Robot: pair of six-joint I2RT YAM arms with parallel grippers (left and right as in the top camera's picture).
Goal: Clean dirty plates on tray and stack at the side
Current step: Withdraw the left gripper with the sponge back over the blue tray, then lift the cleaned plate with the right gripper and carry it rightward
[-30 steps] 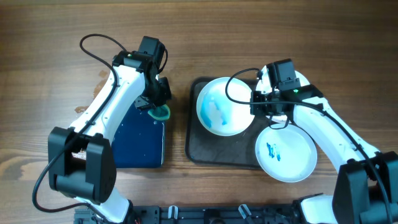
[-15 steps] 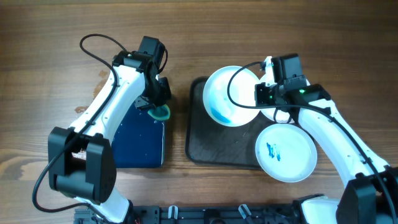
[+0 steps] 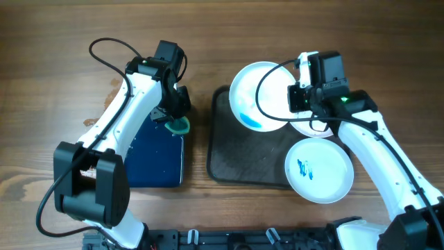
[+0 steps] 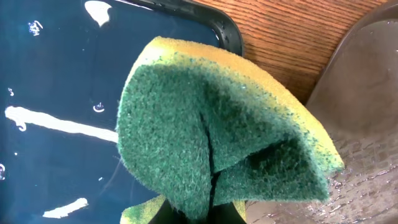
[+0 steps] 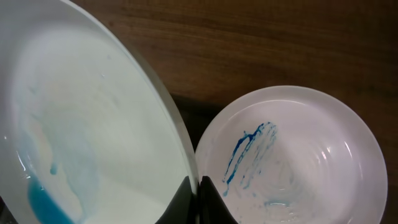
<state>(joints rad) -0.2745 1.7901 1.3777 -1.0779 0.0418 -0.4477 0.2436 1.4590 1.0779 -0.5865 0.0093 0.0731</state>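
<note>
While the right hand is clamping the rim of a blue-smeared plate and holding it tilted above the dark tray, the left hand is pinching a green sponge over the blue tray's corner. Wiping well likely means steadying the plate low so the blue pool is not dripping.

Three white plates are showing: one raised plate, one half-hidden plate and one streaked plate. Two trays are lying on the single wooden worktop: one grey-brown tray and one dark-blue tray. One green-and-yellow sponge is showing. Two white robot arms are reaching in, the left arm and the right arm. Each is carrying one claw, making two: the left claw and the right claw.
</note>
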